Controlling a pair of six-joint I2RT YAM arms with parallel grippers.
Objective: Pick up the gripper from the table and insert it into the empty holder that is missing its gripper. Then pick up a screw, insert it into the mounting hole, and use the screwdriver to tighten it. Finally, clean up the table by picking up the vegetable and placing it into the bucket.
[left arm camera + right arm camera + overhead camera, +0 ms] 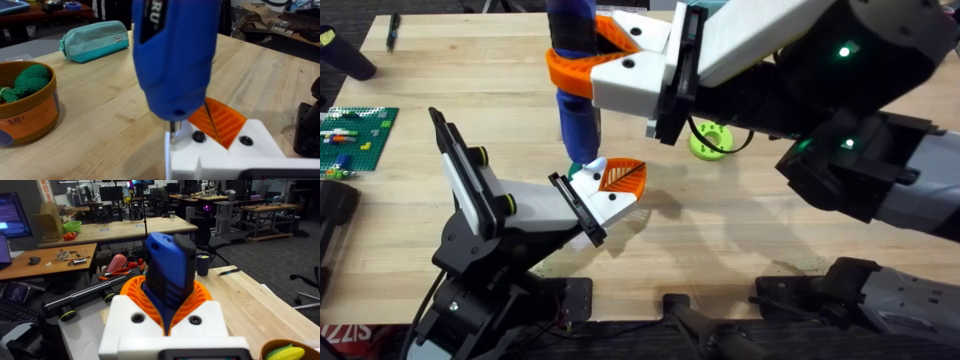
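My right gripper point(582, 62) is shut on the blue screwdriver point(576, 110), holding it upright; the white-and-orange jaws clamp its handle point(167, 275). The screwdriver's silver bit points down at the small white gripper point(610, 185) with the orange ribbed pad, which sits on the end plate of the black holder point(470, 200). In the left wrist view the bit point(172, 134) touches the small gripper's white body point(225, 155) beside a black screw head point(198, 136). A green vegetable point(30, 82) lies inside the orange bucket point(30, 117).
A teal pencil case point(95, 40) lies behind the bucket. A lime-green round part point(712, 140) sits under my right arm. At the table's left edge are a green brick baseplate point(355, 140) and a black pen point(392, 30). Yellow corn point(286, 353) shows in the bucket.
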